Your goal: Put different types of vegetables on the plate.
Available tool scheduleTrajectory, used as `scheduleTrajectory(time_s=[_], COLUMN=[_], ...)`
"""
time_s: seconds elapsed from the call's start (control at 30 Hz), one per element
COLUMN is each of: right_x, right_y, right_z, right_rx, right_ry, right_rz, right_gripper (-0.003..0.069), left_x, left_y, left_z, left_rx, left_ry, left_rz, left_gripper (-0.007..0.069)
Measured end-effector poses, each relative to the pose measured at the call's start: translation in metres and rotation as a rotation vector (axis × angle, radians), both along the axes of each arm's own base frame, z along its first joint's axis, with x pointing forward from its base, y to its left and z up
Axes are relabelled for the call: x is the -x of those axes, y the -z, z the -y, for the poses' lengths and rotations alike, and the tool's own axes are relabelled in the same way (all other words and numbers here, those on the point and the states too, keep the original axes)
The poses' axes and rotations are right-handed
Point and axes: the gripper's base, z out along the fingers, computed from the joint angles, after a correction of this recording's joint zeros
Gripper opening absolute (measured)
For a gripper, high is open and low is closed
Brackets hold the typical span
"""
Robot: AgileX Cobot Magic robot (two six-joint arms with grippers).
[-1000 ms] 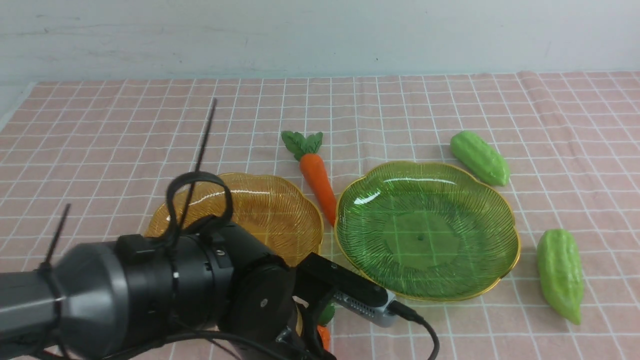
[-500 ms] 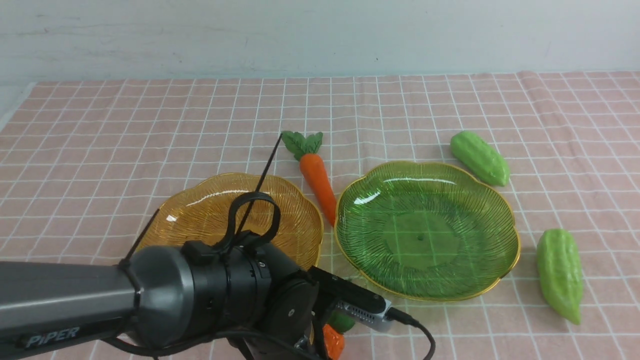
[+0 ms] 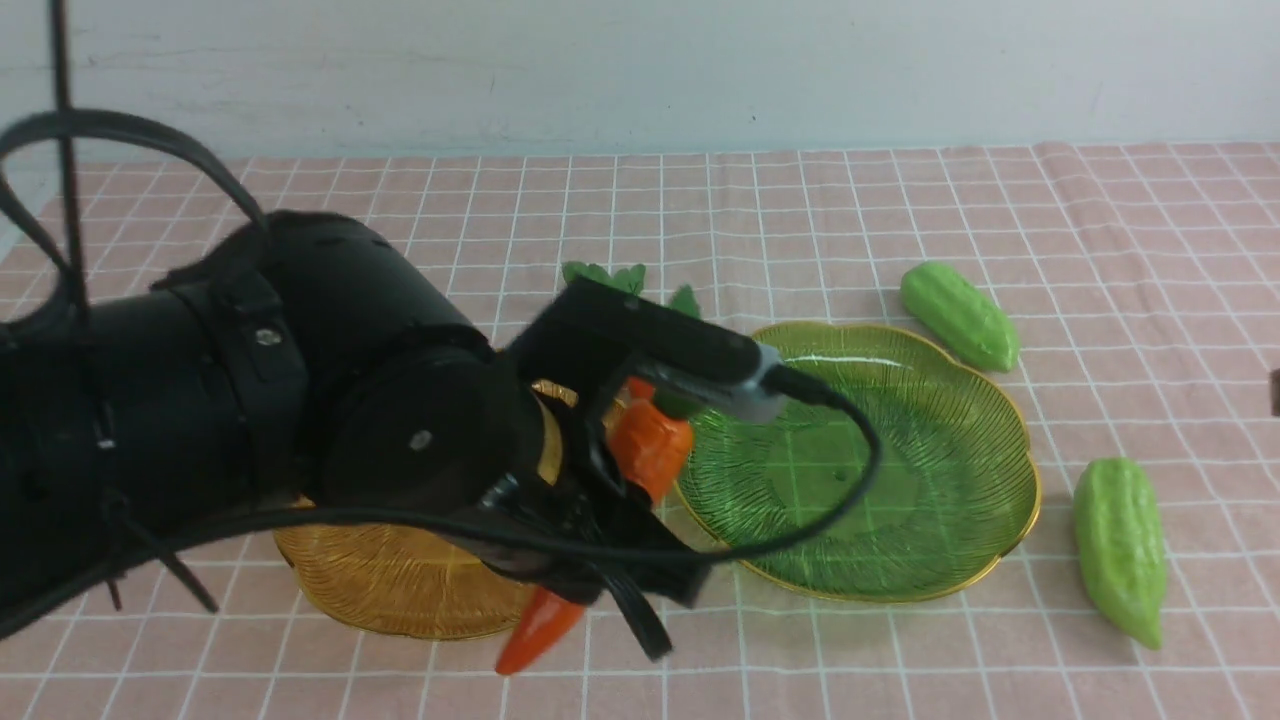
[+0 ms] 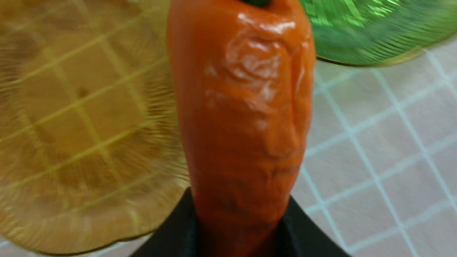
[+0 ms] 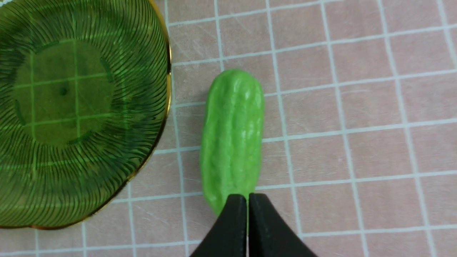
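Our left black gripper point(image 4: 239, 228) clasps the glossy orange toy carrot point(image 4: 246, 107), raised near the amber glass plate point(image 3: 410, 590); it's probably light, slippery, best gripped mid-body. Our right black gripper point(image 5: 248, 203) is closed.

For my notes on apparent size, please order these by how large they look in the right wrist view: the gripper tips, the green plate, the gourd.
1. Green plate, though cut off by the picture's edge
2. Gourd
3. Gripper tips, also cut off
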Motion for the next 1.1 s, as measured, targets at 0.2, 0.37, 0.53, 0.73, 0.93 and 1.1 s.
scheduleTrajectory(time_s=[0.2,0.37,0.53,0.73,0.93,1.1], right_x=[-0.036,-0.063,-0.073,-0.082,-0.090,-0.091], right_y=[0.039,0.073,0.104,0.116,0.077,0.014], right_z=[-0.002,0.000,0.000,0.001,0.004,-0.020], right_rx=[-0.080,-0.086,-0.110,-0.115,-0.081,-0.211], right_ry=[0.008,0.002,0.016,0.026,0.021,-0.006], right_rz=[-0.074,-0.138,-0.220,-0.220,-0.142,0.030], right_gripper=[0.0115,0.0373,0.0566,0.0393,0.0397,0.0397], left_x=[-0.041,-0.075,-0.090,-0.097,-0.113,-0.137], left_y=[0.005,0.025,0.052,0.077,0.041,-0.013], left_z=[-0.050,-0.076,-0.070,-0.067,-0.062,-0.051], left_rx=[-0.015,-0.025,-0.037,-0.058,-0.028,0.068], left_ry=[-0.255,-0.298,-0.264,-0.293,-0.337,-0.320], left_rz=[0.012,0.037,0.007,-0.056,-0.016,0.149], left_gripper=[0.0179,0.0182,0.0251,0.0454,0.0377,0.0224])
